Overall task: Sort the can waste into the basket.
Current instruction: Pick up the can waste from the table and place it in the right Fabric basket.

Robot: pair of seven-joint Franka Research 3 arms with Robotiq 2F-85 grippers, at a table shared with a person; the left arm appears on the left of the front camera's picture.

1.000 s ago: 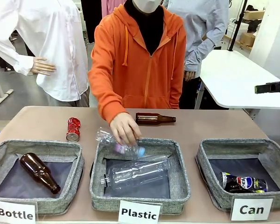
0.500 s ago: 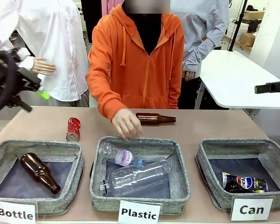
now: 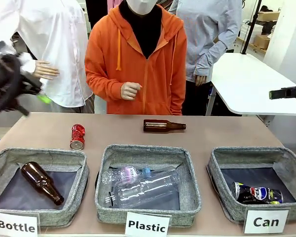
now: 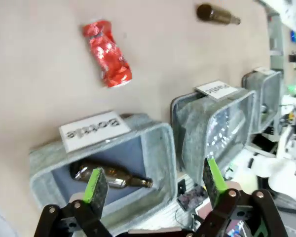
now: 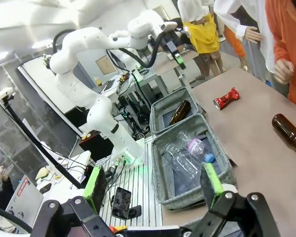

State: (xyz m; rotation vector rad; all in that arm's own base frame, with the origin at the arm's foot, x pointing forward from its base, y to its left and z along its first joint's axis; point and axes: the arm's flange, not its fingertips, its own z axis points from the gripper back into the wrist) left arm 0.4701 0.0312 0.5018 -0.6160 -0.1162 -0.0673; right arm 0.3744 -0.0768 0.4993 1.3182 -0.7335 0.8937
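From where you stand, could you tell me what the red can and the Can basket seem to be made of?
The red can looks like thin painted metal: glossy, crumpled creases, silvery end. The Can basket seems grey woven fabric: matte, flecked, soft walls, darker smooth base.

crushed red can (image 3: 77, 137): shiny crinkled metal. black Pepsi can (image 3: 258, 193): glossy. Can basket (image 3: 251, 152): rough grey woven fabric, matt. table (image 3: 212, 134): smooth, matt. brown bottle (image 3: 164, 126): glossy glass.

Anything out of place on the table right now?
Yes: the crushed red can lies loose behind the Bottle basket, not in the Can basket. A brown bottle also lies outside any basket.
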